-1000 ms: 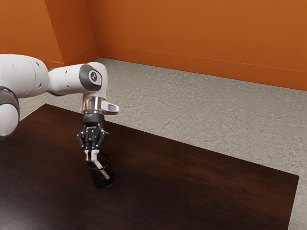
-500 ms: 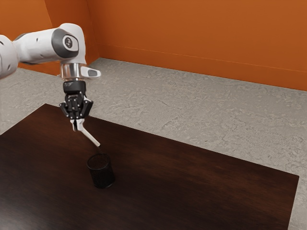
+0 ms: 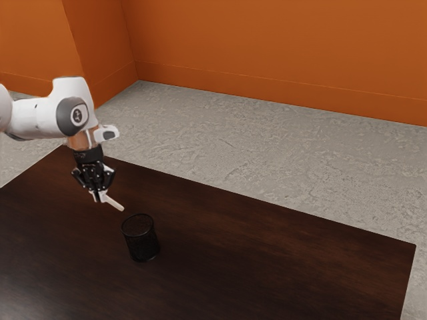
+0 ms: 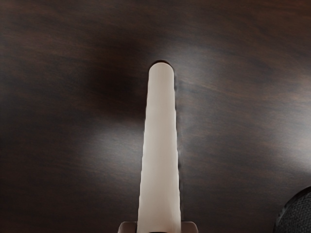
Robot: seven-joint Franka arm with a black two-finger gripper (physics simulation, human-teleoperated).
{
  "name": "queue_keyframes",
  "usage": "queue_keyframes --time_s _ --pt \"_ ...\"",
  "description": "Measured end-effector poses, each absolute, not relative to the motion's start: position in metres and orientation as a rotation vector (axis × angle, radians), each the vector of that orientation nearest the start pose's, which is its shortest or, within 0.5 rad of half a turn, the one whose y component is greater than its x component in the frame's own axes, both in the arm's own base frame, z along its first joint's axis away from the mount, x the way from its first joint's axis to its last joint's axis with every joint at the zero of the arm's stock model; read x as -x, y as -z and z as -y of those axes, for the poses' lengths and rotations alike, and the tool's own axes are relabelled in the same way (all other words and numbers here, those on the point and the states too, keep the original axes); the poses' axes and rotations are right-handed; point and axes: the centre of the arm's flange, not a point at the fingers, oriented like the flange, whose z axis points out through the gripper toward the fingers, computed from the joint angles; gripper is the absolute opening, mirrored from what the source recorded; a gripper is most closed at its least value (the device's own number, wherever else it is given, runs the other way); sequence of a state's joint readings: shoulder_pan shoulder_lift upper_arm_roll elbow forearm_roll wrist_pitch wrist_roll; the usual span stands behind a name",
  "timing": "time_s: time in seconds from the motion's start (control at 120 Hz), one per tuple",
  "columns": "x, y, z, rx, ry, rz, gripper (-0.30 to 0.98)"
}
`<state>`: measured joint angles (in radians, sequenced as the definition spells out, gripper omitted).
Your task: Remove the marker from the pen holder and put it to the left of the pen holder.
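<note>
The gripper [image 3: 99, 196] is closed on the marker [image 3: 115, 203], its two fingers [image 4: 189, 227] pressing from opposite sides with a narrow gap between them, just the marker's own thickness. The marker is pale, nearly white, and it is out of the pen holder [image 3: 141, 240]. It sits at a slant in the grip, its free end sloping down and away from the fingers toward the exterior view's right. That end is rounded and points to the side of the exterior view where the pen holder stands, near its rim in that view but apart from it. In the wrist view the marker runs straight out from between the fingers, with the dark wood of the desk [image 3: 280, 247] behind it. I cannot tell how far above the wood it is. The pen holder is a round black mesh cup — upright on the desk, its open top facing up — and part of its rim and mesh also shows in the wrist view. The white arm [image 3: 37, 119] reaches in from the exterior view's left, over the desk. Beyond lie a mottled grey floor [image 3: 267, 153] and orange walls [image 3: 267, 47].
</note>
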<state>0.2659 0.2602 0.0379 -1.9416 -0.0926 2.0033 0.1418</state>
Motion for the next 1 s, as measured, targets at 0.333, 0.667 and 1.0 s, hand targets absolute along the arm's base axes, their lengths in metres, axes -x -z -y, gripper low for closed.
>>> queue_keyframes --time_s 0.333,0.667,1.0 --pt "-0.545 -0.313 -0.183 3.214 -0.14 0.339 0.11" --pt "-0.522 -0.279 -0.184 3.22 -0.252 0.325 -0.04" --pt "-0.521 -0.262 -0.179 3.23 -0.296 0.313 0.14"
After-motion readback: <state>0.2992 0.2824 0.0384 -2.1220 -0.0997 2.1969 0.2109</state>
